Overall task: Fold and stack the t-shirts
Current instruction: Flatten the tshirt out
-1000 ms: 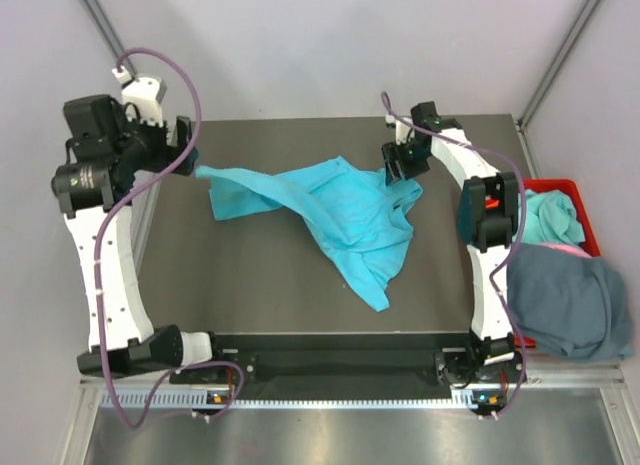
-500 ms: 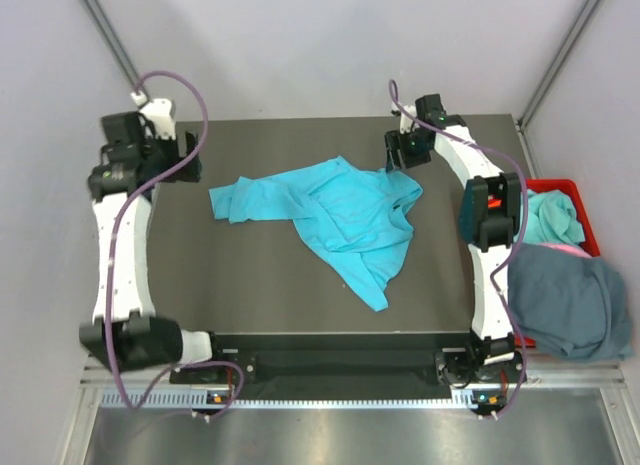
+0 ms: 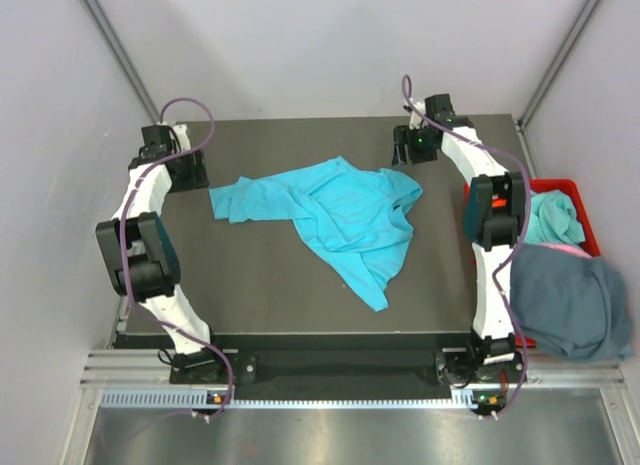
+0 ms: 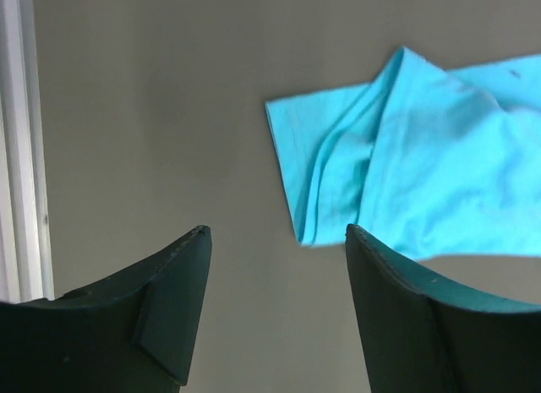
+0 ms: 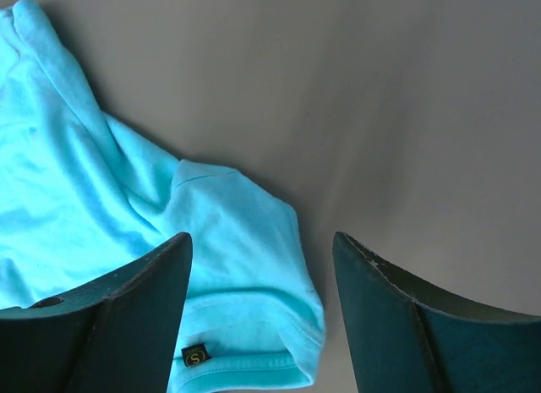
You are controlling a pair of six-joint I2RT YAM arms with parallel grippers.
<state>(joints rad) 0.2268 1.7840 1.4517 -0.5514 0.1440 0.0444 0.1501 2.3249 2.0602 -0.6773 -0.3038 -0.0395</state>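
1. Jaws of left gripper [image 4: 276, 232]: spread wide, nothing between them. Bare table [image 4: 152, 114] shows through the gap. A hemmed end of the shirt [image 4: 423, 173] lies just beyond the right finger, not touched.
2. Jaws of right gripper [image 5: 262, 238]: also apart and empty. They hang over the opposite hemmed corner of the shirt. A small size label [image 5: 195, 356] sits below the left finger. No contact can be made out.
3. Shirt position: mid-table, stretched left to right between the two grippers, with one tail running toward the near edge. It is not flat. Ridges and a doubled-over flap cross the body.
4. Reading of the pose: each arm is posted at an outer end of the cloth. Likely reason: a pinch at both ends lets the pair pull the shirt taut and flat before any fold. Wide jaws suit bunched hem layers.
5. Outward, right of the table: grey shirt [image 3: 565, 300] is draped over the near end of the bin [image 3: 560, 185]. A teal shirt [image 3: 550, 215] lies inside, and a sliver of pink cloth [image 3: 565, 248] shows between them. Likely reason: they are parked off the work surface so one garment is handled at a time.
6. Progress, judged: early. No fold made, no stack on the table.
7. Risk, judged: a pinch that takes one layer only would leave the twist in.
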